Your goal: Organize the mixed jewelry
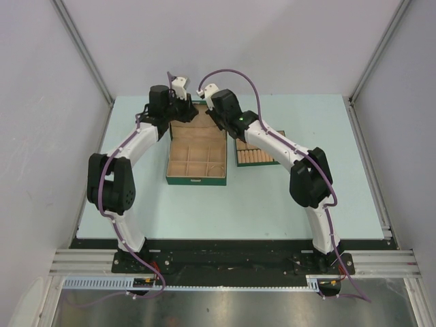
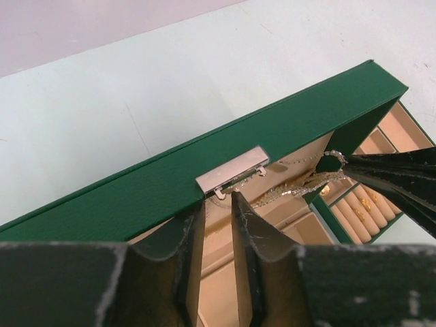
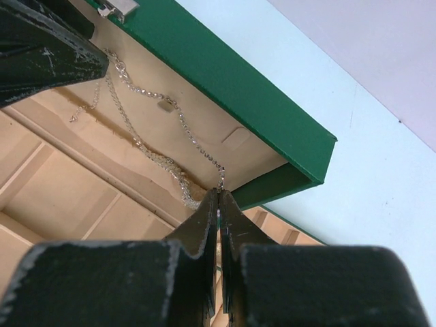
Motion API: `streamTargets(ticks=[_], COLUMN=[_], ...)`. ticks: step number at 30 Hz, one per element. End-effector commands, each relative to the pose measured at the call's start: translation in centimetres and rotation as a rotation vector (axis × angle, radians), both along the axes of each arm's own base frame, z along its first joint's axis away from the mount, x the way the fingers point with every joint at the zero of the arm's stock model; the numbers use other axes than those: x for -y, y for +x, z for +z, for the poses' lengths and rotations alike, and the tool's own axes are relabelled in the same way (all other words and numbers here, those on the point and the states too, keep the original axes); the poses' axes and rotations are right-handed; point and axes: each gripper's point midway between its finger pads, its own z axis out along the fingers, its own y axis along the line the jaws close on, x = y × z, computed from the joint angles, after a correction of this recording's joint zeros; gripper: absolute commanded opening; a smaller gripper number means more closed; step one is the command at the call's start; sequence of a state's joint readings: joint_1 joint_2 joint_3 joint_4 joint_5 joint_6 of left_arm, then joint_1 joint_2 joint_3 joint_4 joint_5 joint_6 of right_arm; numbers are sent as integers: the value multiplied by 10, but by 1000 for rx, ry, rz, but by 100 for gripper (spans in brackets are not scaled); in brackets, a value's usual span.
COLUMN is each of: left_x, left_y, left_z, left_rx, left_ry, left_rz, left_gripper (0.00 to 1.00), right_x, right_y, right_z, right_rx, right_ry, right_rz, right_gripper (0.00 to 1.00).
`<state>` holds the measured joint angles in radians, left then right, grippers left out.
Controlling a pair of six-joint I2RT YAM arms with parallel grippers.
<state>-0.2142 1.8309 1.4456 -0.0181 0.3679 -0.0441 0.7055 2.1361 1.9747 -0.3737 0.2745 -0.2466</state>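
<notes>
Chain necklace is pinched by one thin strand in the right gripper, jaws fully closed, just inside the green box at its clasp-side wall. The rest trails into the tan compartment there. The left gripper hovers beside the box's metal clasp, fingers narrowly parted; whether it touches the chain is unclear. The necklace seems mid-placement, so the next move likely calls for lowering and a gentle release without snagging. From above, both arms hide that end of the box, and a thin bangle shows in its front right compartment.
</notes>
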Motion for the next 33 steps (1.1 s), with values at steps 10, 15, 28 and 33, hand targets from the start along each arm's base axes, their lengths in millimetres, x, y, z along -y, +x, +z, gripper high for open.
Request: streamTargets(ticks=[10, 15, 28, 33], left_x=[-5, -7, -13, -11], left_y=[-14, -20, -30, -26], left_z=[21, 22, -1, -9], left_rx=[70, 77, 118, 149], left_ry=[22, 27, 132, 178], left_rz=[5, -1, -54, -99], left_gripper=[39, 41, 43, 43], right_x=[-18, -18, -16, -17], right_y=[1, 1, 8, 10], right_z=[19, 27, 38, 37], right_rx=[37, 49, 72, 74], right_ry=[32, 36, 22, 16], right_rz=[20, 21, 12, 14], right_gripper=[0, 0, 0, 0])
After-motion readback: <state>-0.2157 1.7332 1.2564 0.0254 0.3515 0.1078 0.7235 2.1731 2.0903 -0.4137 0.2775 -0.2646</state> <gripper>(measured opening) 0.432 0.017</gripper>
